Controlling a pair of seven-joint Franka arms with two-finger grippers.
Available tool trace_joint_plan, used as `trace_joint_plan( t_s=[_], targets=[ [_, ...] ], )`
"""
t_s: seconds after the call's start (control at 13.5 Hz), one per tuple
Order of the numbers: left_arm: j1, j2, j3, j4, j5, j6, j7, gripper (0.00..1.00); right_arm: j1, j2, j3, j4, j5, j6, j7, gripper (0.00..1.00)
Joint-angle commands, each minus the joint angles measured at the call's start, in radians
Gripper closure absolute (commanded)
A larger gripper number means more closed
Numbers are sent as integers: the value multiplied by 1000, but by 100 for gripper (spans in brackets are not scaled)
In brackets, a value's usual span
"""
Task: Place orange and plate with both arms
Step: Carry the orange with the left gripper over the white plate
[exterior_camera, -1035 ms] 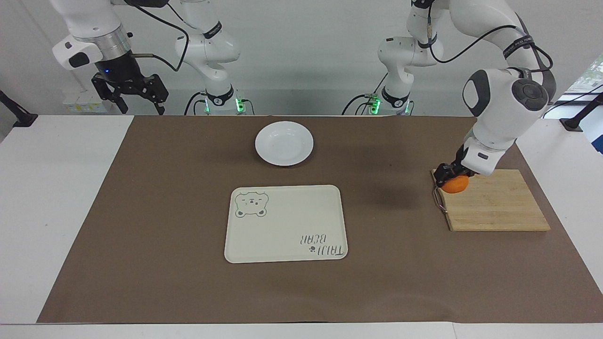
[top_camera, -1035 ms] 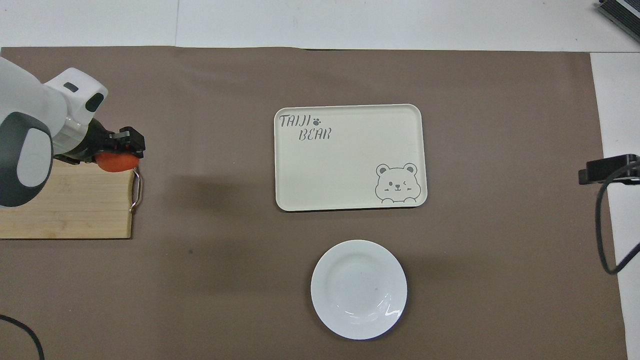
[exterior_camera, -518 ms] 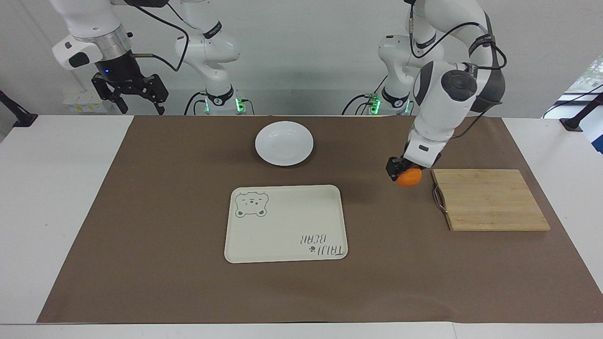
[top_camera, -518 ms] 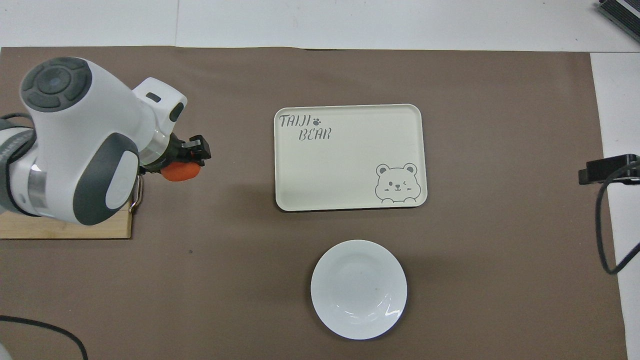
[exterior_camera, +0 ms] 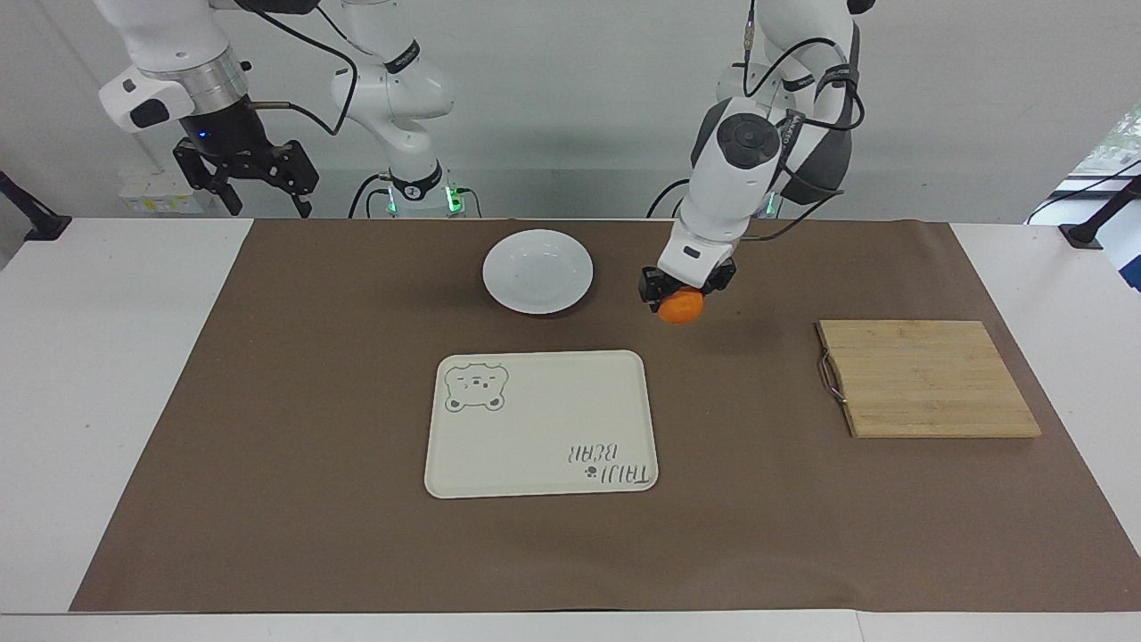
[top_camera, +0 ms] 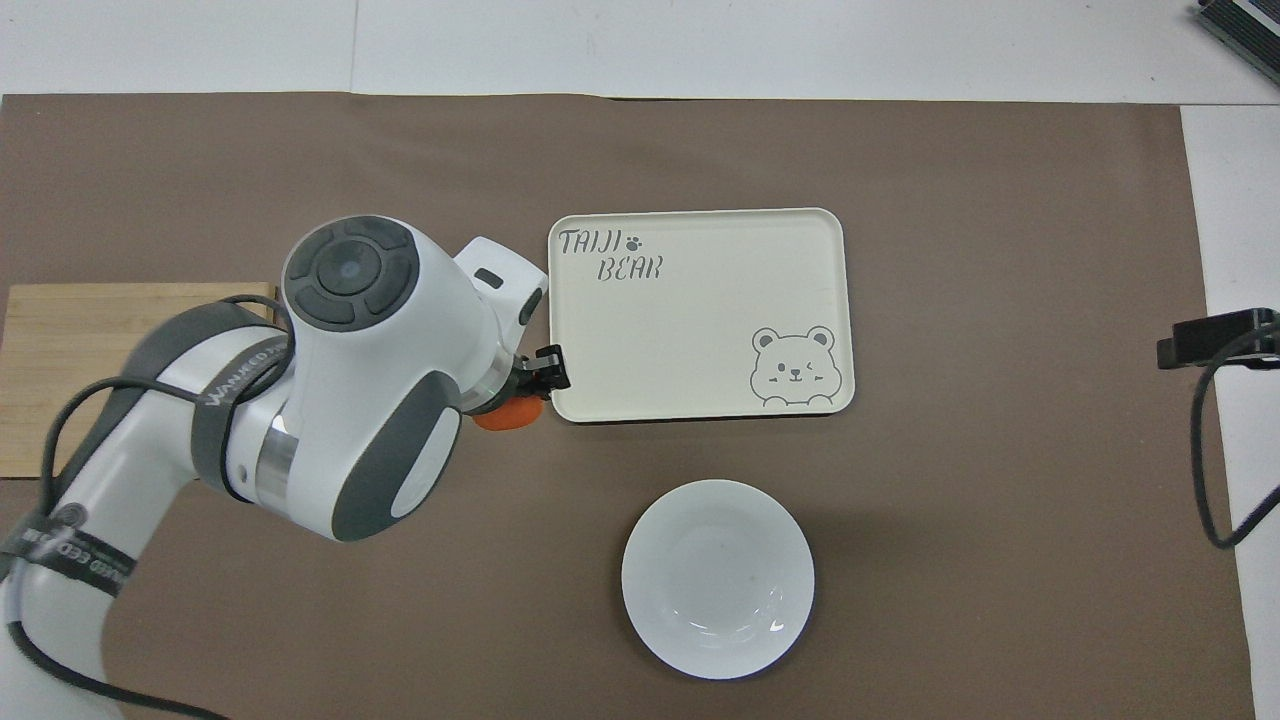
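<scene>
- Over the brown mat (exterior_camera: 267, 374), between the wooden board (exterior_camera: 927, 379) and the plate (exterior_camera: 537, 271), my left hand (exterior_camera: 683, 299) hangs in the air, clamped on the orange (exterior_camera: 680, 308).
- From overhead, the orange (top_camera: 505, 415) peeks out under the left wrist, by the corner of the cream bear tray (top_camera: 700, 310) that lies toward the robots and the left arm's end of the worktop; I judge it is not over the tray yet.
- My plate sits bare on the mat, toward the robots' edge of the worktop and about midway along it, with the tray just beside it toward the worktop's opposite long edge.
- My right hand (exterior_camera: 245, 174) waits high over the middle of the worktop's edge at the right arm's end, fingers spread and holding nothing.
- As I read it, the pick of the orange is done and the carry is under way.
- Setting the orange down is left, and so is everything to do with the plate: it is untouched, and I expect the right arm to take it.
</scene>
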Motion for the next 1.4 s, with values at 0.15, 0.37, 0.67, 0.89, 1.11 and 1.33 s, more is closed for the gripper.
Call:
trace_joint_plan(
  t_s=[0.15, 0.37, 0.67, 0.89, 1.11, 1.33],
  targets=[
    [-152, -19, 19, -145, -25, 204, -92, 100, 0, 7, 1, 19, -4, -20, -9, 0],
    [-214, -1, 17, -175, -39, 250, -115, 100, 0, 7, 1, 19, -4, -20, -9, 0],
    [-249, 2, 8, -227, -129, 361, -79, 100, 0, 7, 1, 19, -4, -20, -9, 0],
    [-333, 30, 8, -227, -171, 391, -66, 100, 0, 7, 1, 19, -4, -20, -9, 0],
    [-425, 98, 6, -227, -174, 440, -96, 100, 0, 7, 1, 19, -4, -20, -9, 0],
    [-444, 129, 6, -230, -174, 445, -109, 1, 0, 7, 1, 19, -4, -20, -9, 0]
  ],
)
